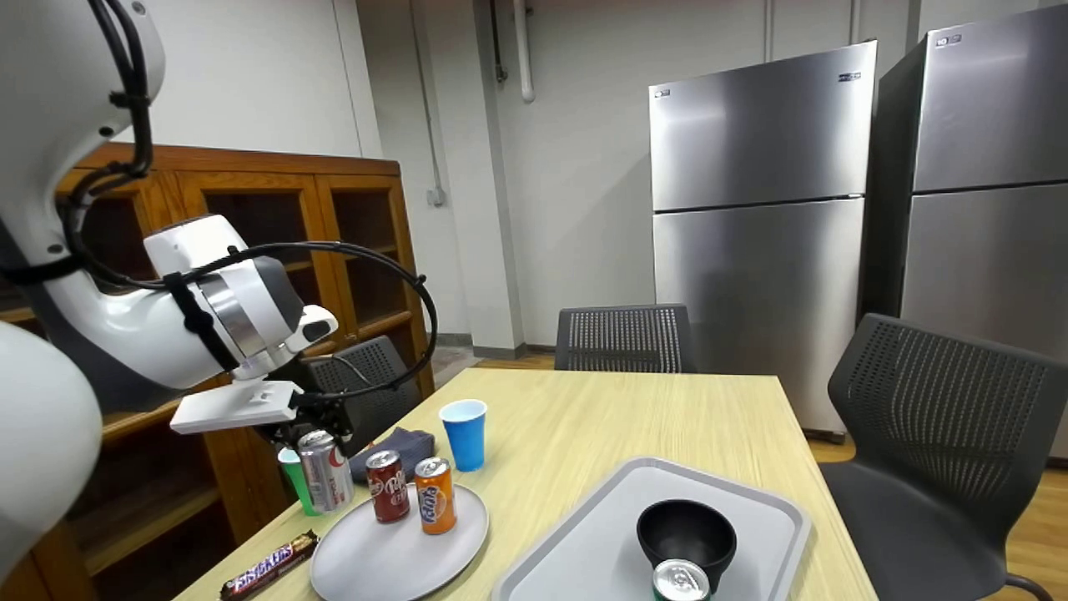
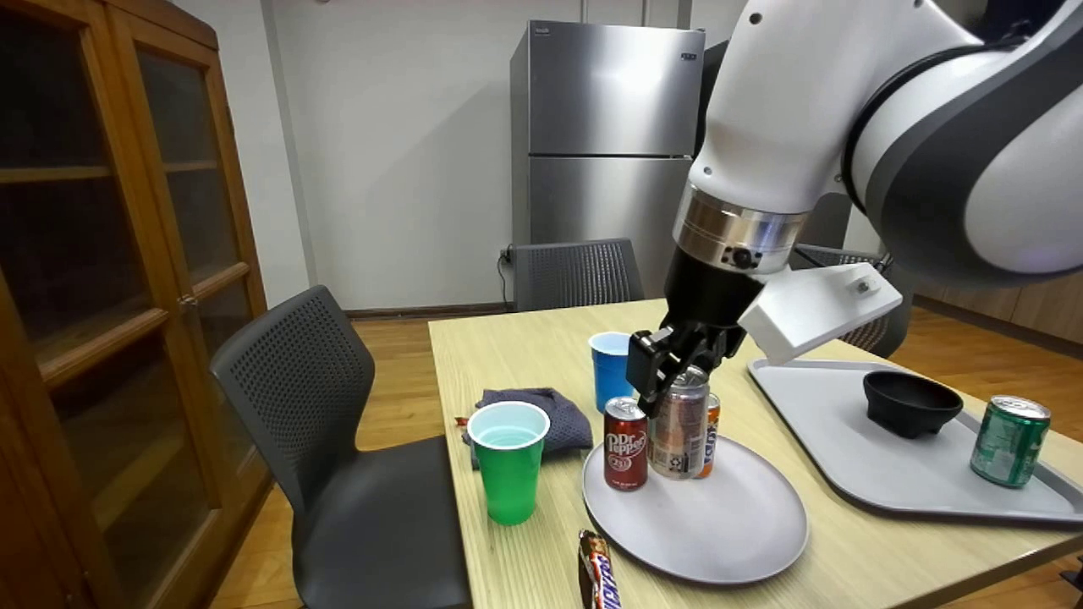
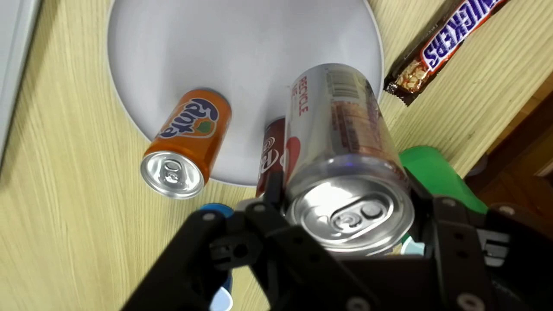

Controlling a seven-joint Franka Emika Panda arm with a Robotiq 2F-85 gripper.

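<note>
One silver can (image 3: 345, 142) is pinched in the gripper (image 3: 345, 190), the jaws a can's breadth apart and pressed to its sides near the lid; in the wrist view it fills the area right of centre, lid toward the bottom of the frame, base toward the top; its long axis thus runs out from the gripper, base farthest away; in both exterior views it hangs beneath the gripper, leaning slightly, and its base looks raised above the gray plate (image 2: 736, 533); I judge that gap to be the relation any move turns on; the red Dr Pepper can (image 2: 625, 448), on the plate, stands just left of it in an exterior view and is partly hidden by it in the wrist view; the orange Fanta can (image 3: 186, 142) stands farther left there; the green cup (image 3: 432, 168) shows at right, and the Snickers bar (image 3: 447, 45) lies at upper right.
</note>
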